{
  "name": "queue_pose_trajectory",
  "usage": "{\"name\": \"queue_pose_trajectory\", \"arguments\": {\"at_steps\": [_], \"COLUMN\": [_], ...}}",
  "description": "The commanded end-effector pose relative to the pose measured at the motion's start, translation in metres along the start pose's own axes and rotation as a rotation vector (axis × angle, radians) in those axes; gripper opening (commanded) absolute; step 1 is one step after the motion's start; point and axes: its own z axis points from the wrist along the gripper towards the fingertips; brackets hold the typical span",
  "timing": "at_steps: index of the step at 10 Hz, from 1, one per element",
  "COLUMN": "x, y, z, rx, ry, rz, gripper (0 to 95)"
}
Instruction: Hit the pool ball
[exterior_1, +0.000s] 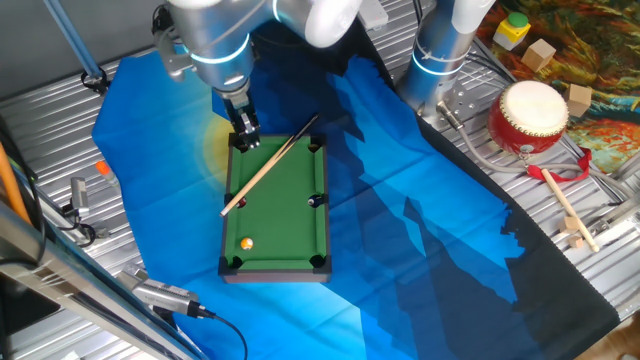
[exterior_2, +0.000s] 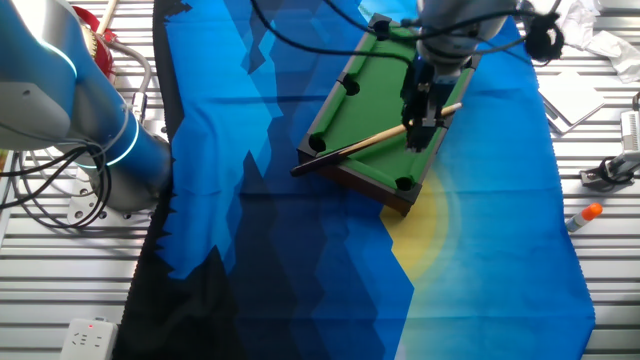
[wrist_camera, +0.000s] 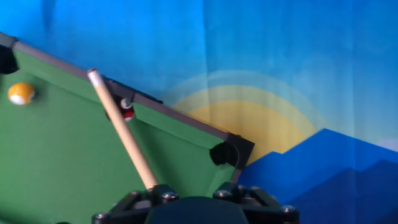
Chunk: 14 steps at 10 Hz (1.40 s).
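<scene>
1. The gripper (exterior_1: 244, 133) is hanging over one short end of the little green pool table (exterior_1: 290, 225), fingers pointing down. It's clamped narrow on the cue (exterior_1: 270, 164); in the hand view the stick is coming straight out from between the fingers.
2. The cue's long axis is running diagonally across the felt. In the hand view its pale tip (wrist_camera: 94, 76) is pointing up and left, away from the gripper, and reaching the long rail (wrist_camera: 168, 111) there. In the fixed view the other end is sticking out past the far corner by the arm.
3. The ball (exterior_1: 246, 243), orange and glossy, is sitting on the felt at the opposite end of the table from the gripper, near a corner pocket. In the hand view it's off to the left of the cue tip (wrist_camera: 20, 93), well apart from it, so the cue isn't aiming at it.
4. A small red ball (wrist_camera: 128, 114) is lying right beside the cue shaft at the rail.
5. Everything's sitting on a blue cloth (exterior_1: 420, 260).
</scene>
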Motion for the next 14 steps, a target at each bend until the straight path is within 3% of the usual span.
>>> {"name": "queue_pose_trajectory", "arguments": {"at_steps": [1, 14], "x": [0.0024, 0.0046], "y": [-0.0012, 0.0005], "z": [-0.0007, -0.0035], "rx": [0.030, 0.036], "ry": [0.000, -0.011], "rz": [0.005, 0.033], "gripper": [0.0, 0.0]}}
